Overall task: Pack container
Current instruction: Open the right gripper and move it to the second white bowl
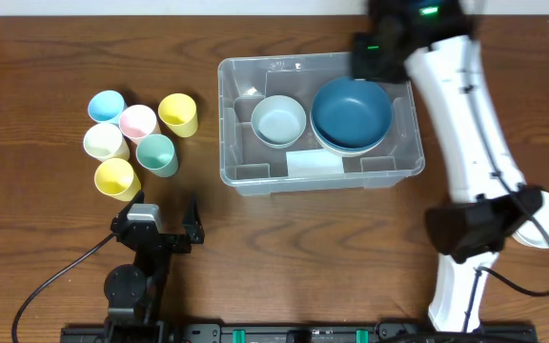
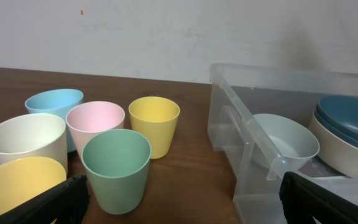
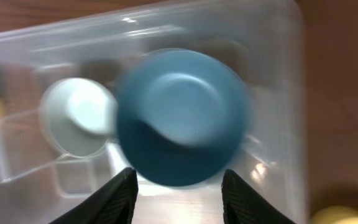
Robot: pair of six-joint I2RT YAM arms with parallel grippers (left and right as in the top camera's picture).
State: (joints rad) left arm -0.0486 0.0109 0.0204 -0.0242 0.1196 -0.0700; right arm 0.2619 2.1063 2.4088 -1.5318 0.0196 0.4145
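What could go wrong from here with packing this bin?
The six pastel plastic cups stand bunched together, so the open left gripper might topple neighbours when taking one. The pale blue bowl and the dark blue round bowl already fill much of the clear plastic rectangular container, leaving cups little room. The partly open right gripper hangs by its far wall and could clip it.

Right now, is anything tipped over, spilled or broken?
No, nothing looks wrong. The six cups stand upright together on the table, and the blue bowl and pale bowl sit upright inside the container. No spills or cracks show.
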